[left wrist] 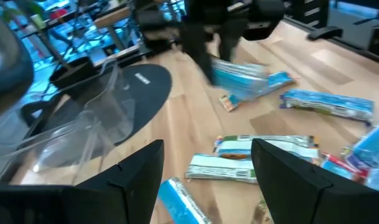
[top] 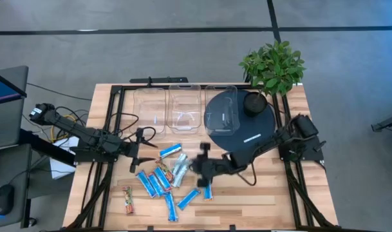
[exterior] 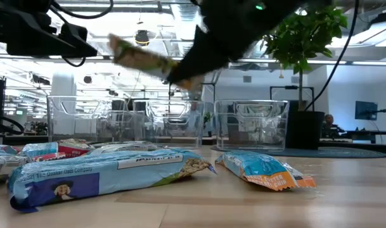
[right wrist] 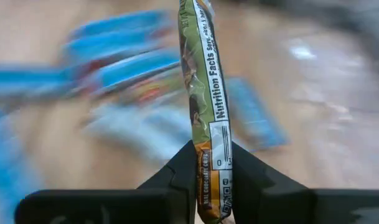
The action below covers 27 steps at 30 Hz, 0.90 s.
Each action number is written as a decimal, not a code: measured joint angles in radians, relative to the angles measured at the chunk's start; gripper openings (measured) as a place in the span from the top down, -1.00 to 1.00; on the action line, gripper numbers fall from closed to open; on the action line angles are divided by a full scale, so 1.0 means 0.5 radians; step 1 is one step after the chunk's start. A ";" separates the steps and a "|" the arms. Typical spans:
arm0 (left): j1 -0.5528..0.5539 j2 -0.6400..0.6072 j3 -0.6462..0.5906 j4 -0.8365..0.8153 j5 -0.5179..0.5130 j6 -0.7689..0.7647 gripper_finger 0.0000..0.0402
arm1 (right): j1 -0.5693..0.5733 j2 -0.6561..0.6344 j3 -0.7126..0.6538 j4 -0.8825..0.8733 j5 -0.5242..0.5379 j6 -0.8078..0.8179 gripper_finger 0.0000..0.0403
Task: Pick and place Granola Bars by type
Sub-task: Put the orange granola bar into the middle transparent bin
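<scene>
Several granola bars (top: 162,182), mostly in blue wrappers, lie flat and scattered on the wooden table's near middle. A brown-orange one (top: 128,200) lies apart, near the left front. My right gripper (top: 197,166) hangs over the right side of the pile, shut on an olive-green bar (right wrist: 205,93), which the low view shows above the table (exterior: 142,59). My left gripper (left wrist: 208,180) is open at the pile's left (top: 139,151), raised above the table, with nothing between its fingers. My right gripper pinches the olive-green bar by one short end (right wrist: 214,177) between its two fingers (right wrist: 180,177). The bar stands on edge in the hold. It runs on from the fingers in the direction they point. It is lifted clear of the table, its free end (exterior: 120,45) slanting upward.
Three clear plastic bins (top: 183,106) stand in a row at the table's far side, the right one on a round black mat (top: 247,129). A potted plant (top: 273,64) stands at the far right corner. Bare wood lies near the right front.
</scene>
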 joint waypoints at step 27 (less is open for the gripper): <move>0.000 -0.001 0.000 -0.001 -0.083 -0.006 -0.18 | -1.060 -0.097 0.067 0.072 -0.500 0.334 0.72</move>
